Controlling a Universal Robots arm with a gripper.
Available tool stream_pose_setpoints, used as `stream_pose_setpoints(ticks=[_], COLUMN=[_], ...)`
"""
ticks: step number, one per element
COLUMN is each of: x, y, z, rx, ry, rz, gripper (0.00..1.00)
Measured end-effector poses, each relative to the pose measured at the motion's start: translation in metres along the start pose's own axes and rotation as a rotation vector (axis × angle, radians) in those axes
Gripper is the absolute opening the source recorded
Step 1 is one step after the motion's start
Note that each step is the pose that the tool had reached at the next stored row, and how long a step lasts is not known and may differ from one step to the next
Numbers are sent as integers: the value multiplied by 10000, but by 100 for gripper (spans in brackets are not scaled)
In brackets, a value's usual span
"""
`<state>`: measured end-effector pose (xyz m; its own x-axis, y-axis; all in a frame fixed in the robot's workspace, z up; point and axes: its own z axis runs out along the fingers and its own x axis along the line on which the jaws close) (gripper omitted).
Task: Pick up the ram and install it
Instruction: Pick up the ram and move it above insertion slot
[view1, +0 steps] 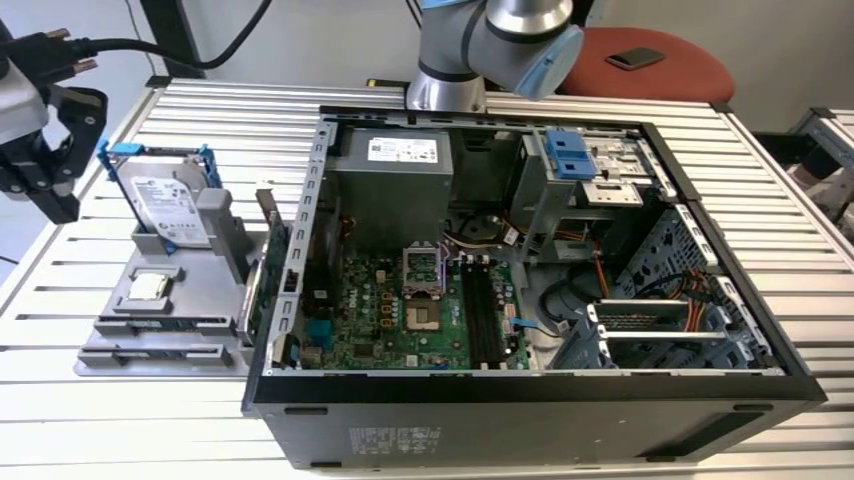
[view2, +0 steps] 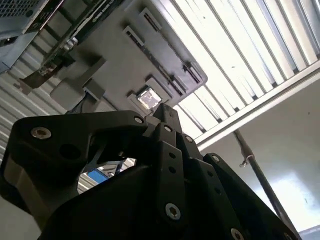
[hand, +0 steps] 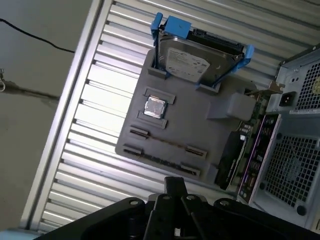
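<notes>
The ram lies in the grey holder's edge slot on the counter. The tool hovers above, seemingly clenched on nothing. I judge this the approach; a grasp would need it released and aligned along the strip.

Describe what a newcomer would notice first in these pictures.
The open black computer case with its green motherboard dominates the exterior view's centre. At that view's left, a silver hard drive in a blue frame stands upright on a grey plastic tray, with the black gripper beside it.
</notes>
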<state>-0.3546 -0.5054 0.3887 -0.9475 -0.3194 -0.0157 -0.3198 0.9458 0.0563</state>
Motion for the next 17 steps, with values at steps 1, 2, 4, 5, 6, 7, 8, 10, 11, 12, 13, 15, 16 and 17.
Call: stream_pose_setpoints(ticks=[1,2,4,5,6,7,8,10,11,12,13,15,16,17], x=[0,0,0,0,0,0,0,0,0,0,0,0,0,0], y=[0,0,0,0,0,0,0,0,0,0,0,0,0,0], z=[0,0,0,0,0,0,0,0,0,0,0,0,0,0], rx=[-3,-5,-10,-13,-15,-17,-20,-24,-26,-29,-31,-36,-38,-41], ry=[10,19,35,44,53,62,69,86,94,103,111,128,136,145], rz=[-171,-328,-634,-790,-936,-1088,-1233,-1527,-1676,-1820,-1970,-2261,-2409,-2577], gripper=[0,0,0,0,0,0,0,0,0,0,0,0,0,0])
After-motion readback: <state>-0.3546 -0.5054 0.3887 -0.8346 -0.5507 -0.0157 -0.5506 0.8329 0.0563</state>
